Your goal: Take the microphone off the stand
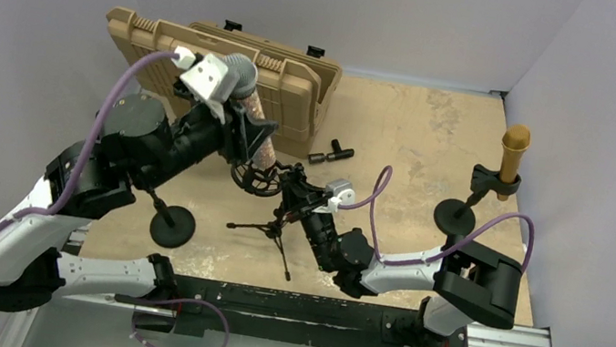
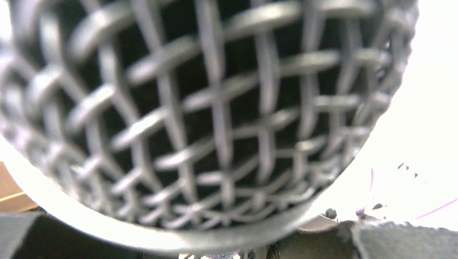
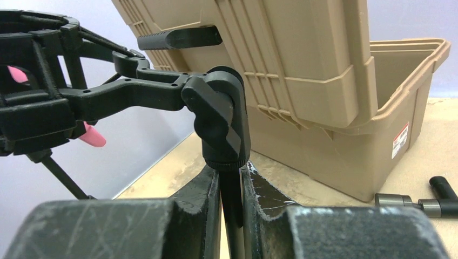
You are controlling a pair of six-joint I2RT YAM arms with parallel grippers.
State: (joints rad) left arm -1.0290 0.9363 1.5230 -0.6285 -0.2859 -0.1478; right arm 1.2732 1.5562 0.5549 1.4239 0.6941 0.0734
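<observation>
Currently | item: microphone (image 1: 243, 79), mesh-headed, pink-bodied, held tilted in the air above shock mount (image 1: 256, 177) of tripod stand (image 1: 273, 228), left of table centre | handling: judged rigid, fairly heavy, grille dentable, best held by barrel | left gripper (image 1: 234, 121): clamped on barrel | right gripper (image 3: 231, 213): closed on stand post.

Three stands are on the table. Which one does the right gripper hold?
The tripod stand in the middle: the right gripper is shut on its thin post. The left round-base stand and the right round-base stand are not gripped.
</observation>
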